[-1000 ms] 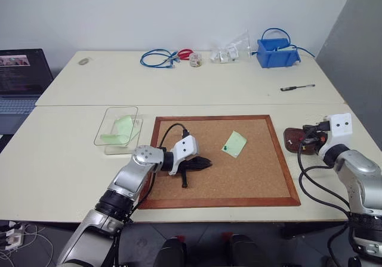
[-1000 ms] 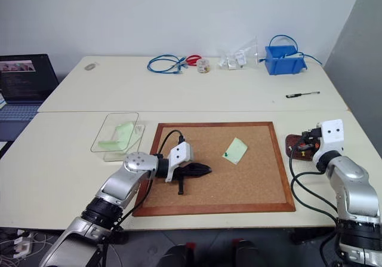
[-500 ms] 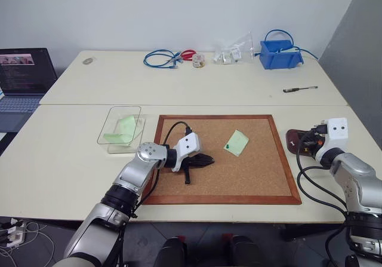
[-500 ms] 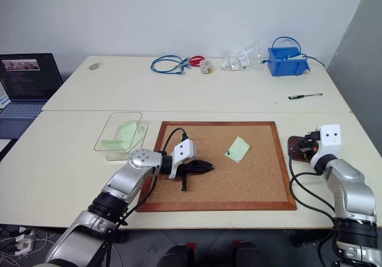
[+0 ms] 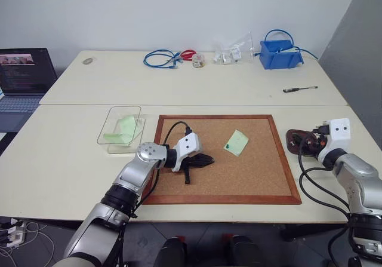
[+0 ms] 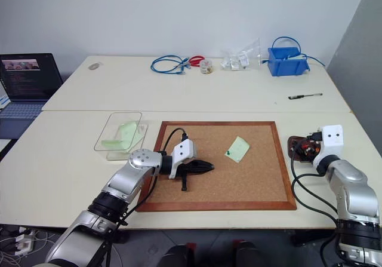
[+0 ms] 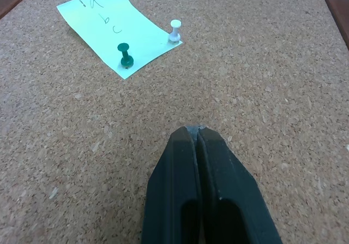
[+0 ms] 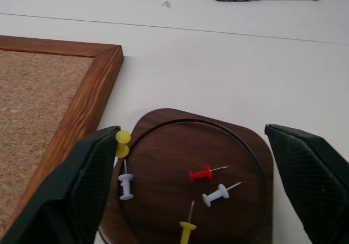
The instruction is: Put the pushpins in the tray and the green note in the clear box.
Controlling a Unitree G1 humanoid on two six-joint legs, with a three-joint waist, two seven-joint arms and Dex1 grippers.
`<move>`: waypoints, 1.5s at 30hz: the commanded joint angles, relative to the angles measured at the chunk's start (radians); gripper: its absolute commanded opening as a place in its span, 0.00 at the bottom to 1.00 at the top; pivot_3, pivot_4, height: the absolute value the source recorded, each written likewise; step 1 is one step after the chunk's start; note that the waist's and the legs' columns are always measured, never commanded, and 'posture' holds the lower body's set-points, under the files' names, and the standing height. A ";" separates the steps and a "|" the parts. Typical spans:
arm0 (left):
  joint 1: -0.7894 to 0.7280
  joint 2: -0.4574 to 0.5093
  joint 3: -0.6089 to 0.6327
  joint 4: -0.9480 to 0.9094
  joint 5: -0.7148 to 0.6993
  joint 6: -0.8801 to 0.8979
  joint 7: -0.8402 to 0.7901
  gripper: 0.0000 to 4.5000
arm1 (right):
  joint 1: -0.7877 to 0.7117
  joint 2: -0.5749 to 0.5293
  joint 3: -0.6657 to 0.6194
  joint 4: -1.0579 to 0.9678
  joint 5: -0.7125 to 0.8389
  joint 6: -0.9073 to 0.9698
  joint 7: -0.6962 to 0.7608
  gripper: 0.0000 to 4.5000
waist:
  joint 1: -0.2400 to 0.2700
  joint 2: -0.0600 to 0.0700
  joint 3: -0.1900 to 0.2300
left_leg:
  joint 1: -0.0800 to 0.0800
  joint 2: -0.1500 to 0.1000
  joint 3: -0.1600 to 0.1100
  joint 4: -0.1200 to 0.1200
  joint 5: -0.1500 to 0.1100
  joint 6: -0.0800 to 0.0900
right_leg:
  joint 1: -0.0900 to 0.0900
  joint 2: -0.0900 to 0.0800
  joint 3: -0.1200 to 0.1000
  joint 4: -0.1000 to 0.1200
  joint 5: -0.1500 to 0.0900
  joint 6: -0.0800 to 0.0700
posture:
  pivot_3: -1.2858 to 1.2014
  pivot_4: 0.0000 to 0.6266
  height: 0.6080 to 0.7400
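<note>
**Pins in the dish, one note still pinned**

The green note (image 7: 112, 28) lies on the corkboard (image 5: 256, 177), held by a dark green pushpin (image 7: 125, 54); a white pin (image 7: 175, 29) stands at its edge. Thin, limp paper: likely best lifted by a free edge once unpinned. The left gripper (image 7: 197, 132), fingers pressed together, hovers low nearby. The right gripper (image 8: 199, 162), spread wide, straddles the tray (image 8: 163, 132), which holds several pins.

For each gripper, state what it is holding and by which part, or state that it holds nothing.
Neither holds anything. The left gripper is shut with nothing between its fingers, above the cork board. The right gripper is open over the tray, where pushpins lie loose.
</note>
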 commanded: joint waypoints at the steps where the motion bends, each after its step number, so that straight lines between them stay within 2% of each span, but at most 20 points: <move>1: 0.024 0.015 -0.010 0.058 0.060 0.027 0.033 0.00 | -0.018 -0.010 -0.020 0.028 -0.026 -0.058 -0.025 0.99 | 0.000 0.000 0.000 | 0.000 0.000 0.000 0.000 0.000 0.000 | 0.000 0.000 0.000 0.000 0.000 0.000 | 0.52 0.24 1.00; 16: 0.015 0.013 -0.015 0.064 0.065 0.024 0.031 0.00 | -0.040 -0.019 0.023 0.092 -0.068 -0.090 -0.025 0.99 | 0.000 0.000 0.000 | 0.000 0.000 0.000 0.000 0.000 0.000 | 0.000 0.000 0.000 0.000 0.000 0.000 | 0.52 0.24 1.00; 34: 0.015 0.004 -0.015 0.079 0.068 0.014 0.038 0.00 | -0.054 -0.024 0.005 0.064 -0.069 -0.109 -0.002 0.99 | 0.001 0.000 0.000 | 0.000 0.000 0.000 0.000 0.000 0.000 | 0.000 0.000 0.000 -0.001 0.000 0.000 | 0.52 0.24 1.00; 38: 0.017 0.006 -0.014 0.077 0.068 0.014 0.039 0.00 | -0.046 -0.031 -0.013 -0.041 -0.004 -0.091 0.057 0.99 | 0.001 0.000 0.000 | 0.000 0.000 0.000 -0.001 0.000 0.000 | 0.000 0.000 0.000 -0.001 0.000 0.000 | 0.52 0.24 1.00; 41: 0.020 0.009 -0.012 0.077 0.068 0.012 0.039 0.00 | -0.048 -0.031 -0.020 -0.148 0.110 -0.003 0.137 0.99 | 0.001 0.000 0.000 | 0.000 0.000 0.000 -0.001 0.000 0.000 | 0.000 0.000 0.000 -0.001 0.000 0.000 | 0.52 0.24 1.00; 45: 0.019 0.010 -0.013 0.080 0.069 0.010 0.037 0.00 | -0.025 -0.104 0.099 -0.292 0.226 0.046 0.384 0.99 | 0.001 -0.001 0.001 | 0.000 0.000 -0.001 -0.001 0.000 0.000 | 0.001 0.000 -0.001 -0.002 0.000 0.000 | 0.52 0.24 1.00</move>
